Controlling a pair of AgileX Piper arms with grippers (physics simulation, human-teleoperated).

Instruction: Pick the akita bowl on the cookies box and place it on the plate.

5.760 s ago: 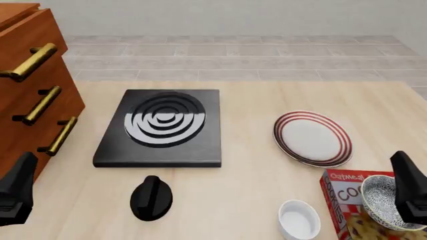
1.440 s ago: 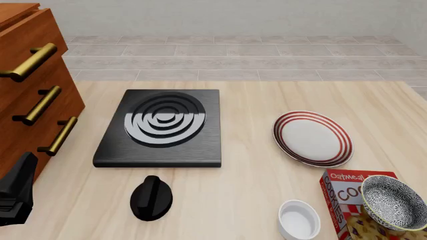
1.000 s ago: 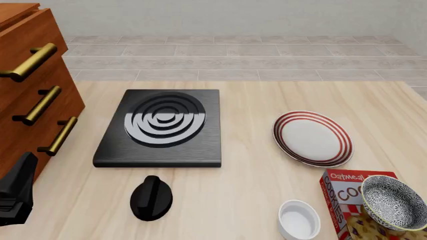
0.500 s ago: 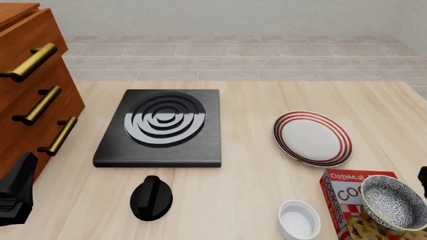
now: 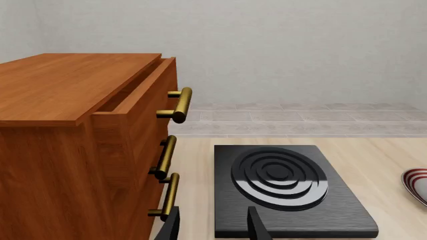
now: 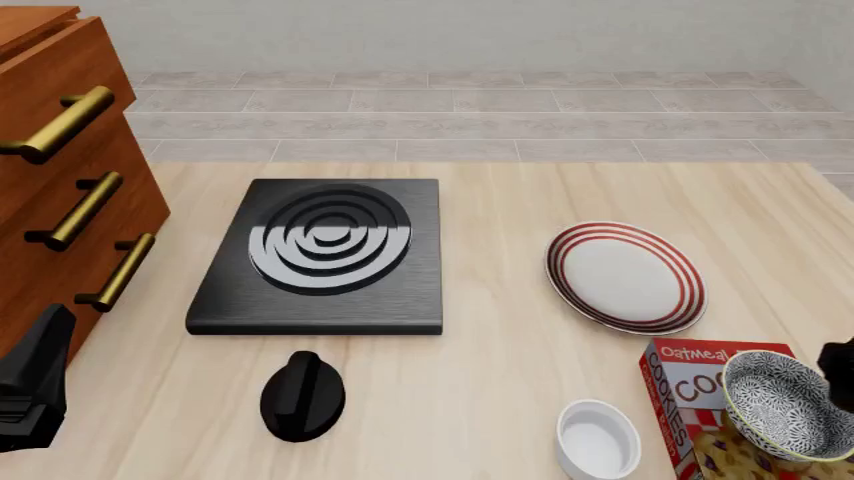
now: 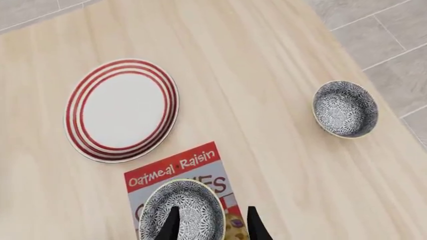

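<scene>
Pale wood runs under everything, a wide desk (image 6: pixel 507 400) with grey tiled floor beyond its far edge. Biggest thing on my left is the wooden drawer chest (image 5: pixel 73 150) with brass handles, its top drawer standing a little open. Next comes the black stove (image 6: pixel 324 255) with its ringed burner, and nearer me a black knob-shaped object (image 6: pixel 302 396) lies on the wood.

Toward my right sits the plate (image 7: pixel 121 109), white with red rings, bare and waiting. Just beside it, nearer me, lies the cookies box (image 7: pixel 183 187), flat and red. On that box rests the akita bowl (image 7: pixel 181 214), upright, speckled inside. A second speckled bowl (image 7: pixel 345 109) stands well apart on the desk near its edge, and a plain small white bowl (image 6: pixel 598 438) sits just beside the box.

My right jaws (image 7: pixel 210 227) hang above the akita bowl, spread, with one finger over its inside and the other outside the rim; I judge they do not yet pinch it. My left jaws (image 5: pixel 212 229) are spread too, holding nothing, near the chest and the stove.

So nothing is done yet, as I read it: grasp, lift, carry and set-down all remain.
</scene>
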